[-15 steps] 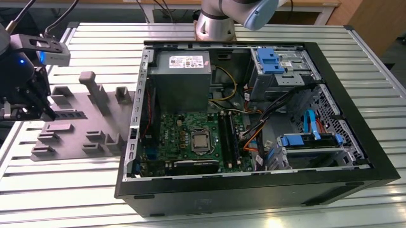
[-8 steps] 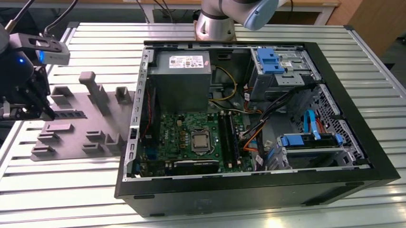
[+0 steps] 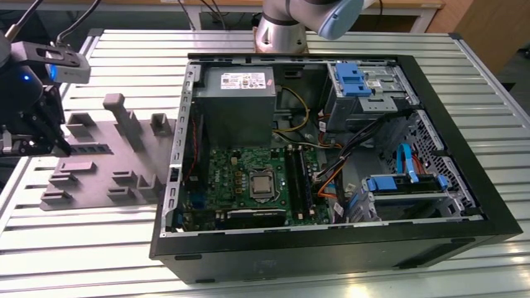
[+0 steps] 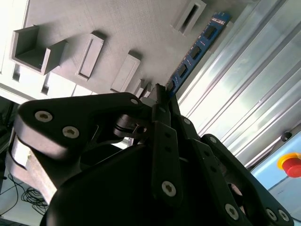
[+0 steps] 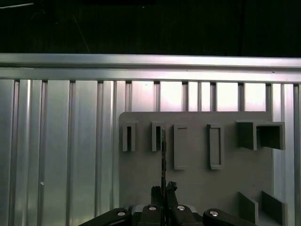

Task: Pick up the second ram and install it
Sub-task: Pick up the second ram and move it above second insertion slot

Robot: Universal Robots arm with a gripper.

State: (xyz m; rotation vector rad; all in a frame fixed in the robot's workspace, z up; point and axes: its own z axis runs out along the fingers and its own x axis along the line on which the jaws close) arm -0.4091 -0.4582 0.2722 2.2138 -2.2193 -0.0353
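Observation:
The second ram (image 4: pixel 197 52) is a thin blue board with black chips, and it sticks out from between my fingertips. My gripper (image 4: pixel 160 92) is shut on one end of it. In the first wrist view the ram (image 5: pixel 163 150) shows edge-on, held by the gripper (image 5: pixel 163 189) above the grey fixture plate (image 5: pixel 197 188). In the exterior view the gripper (image 3: pixel 59 148) hangs over the plate at the exterior view's left, the ram (image 3: pixel 89 148) pointing toward the computer case. The black memory slots (image 3: pixel 300 180) lie on the green motherboard (image 3: pixel 228 180) inside the case.
The open black case (image 3: pixel 463 149) takes up the middle and the exterior view's right, with a power supply (image 3: pixel 236 99), blue drive cages (image 3: pixel 356 81) and loose cables (image 3: pixel 356 143). The arm's base (image 3: pixel 282 31) stands behind it. A red button (image 4: pixel 291 165) sits at the slatted table's edge.

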